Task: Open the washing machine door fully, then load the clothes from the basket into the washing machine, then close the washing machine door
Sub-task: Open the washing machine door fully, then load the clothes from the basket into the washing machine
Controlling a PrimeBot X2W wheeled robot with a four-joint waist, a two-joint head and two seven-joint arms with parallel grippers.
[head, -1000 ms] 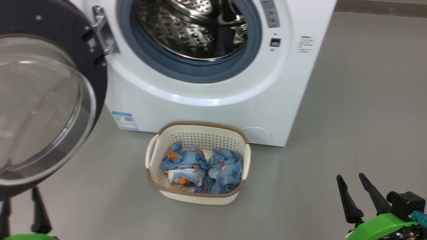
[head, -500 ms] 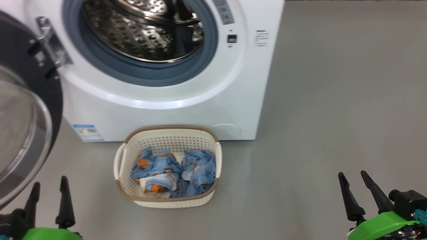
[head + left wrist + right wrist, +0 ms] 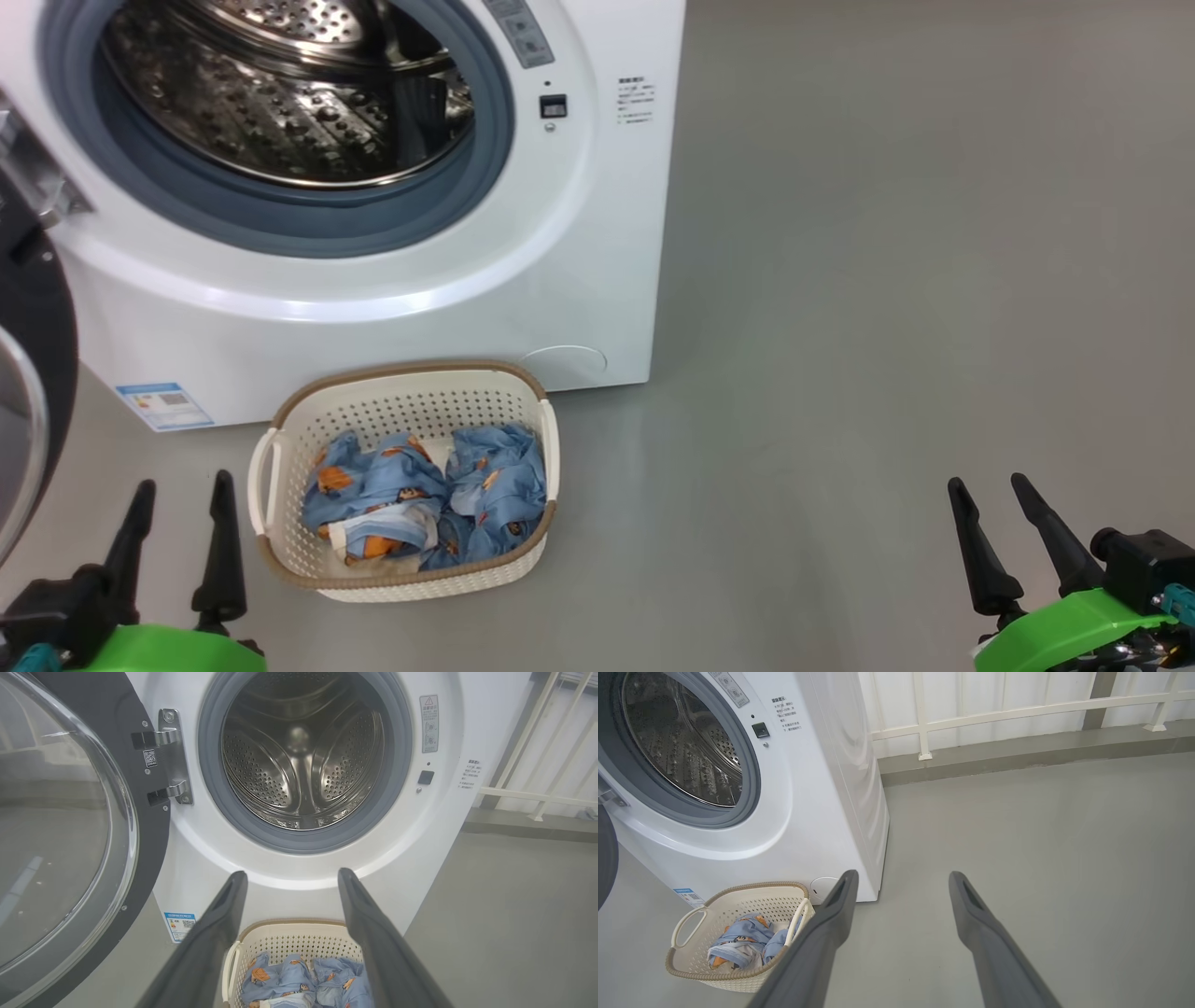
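**Door open, loading next**

The head camera has swung: the dark two-fingered left pincer (image 3: 184, 483) and right pincer (image 3: 985, 481) show, wide and empty. Just past the left one, a cream perforated basket (image 3: 411, 369) on the grey floor (image 3: 887, 327) holds light blue printed clothes (image 3: 420, 495). Behind, the white front-loading washing machine (image 3: 597, 280) gapes, black-rimmed glass door (image 3: 42, 317) swung aside, steel drum (image 3: 280, 103) unobstructed.

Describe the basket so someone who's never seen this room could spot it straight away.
Find the big white washing machine. On the grey floor right in front of it sits the basket: small, cream, perforated and brown-rimmed, holding blue clothes.
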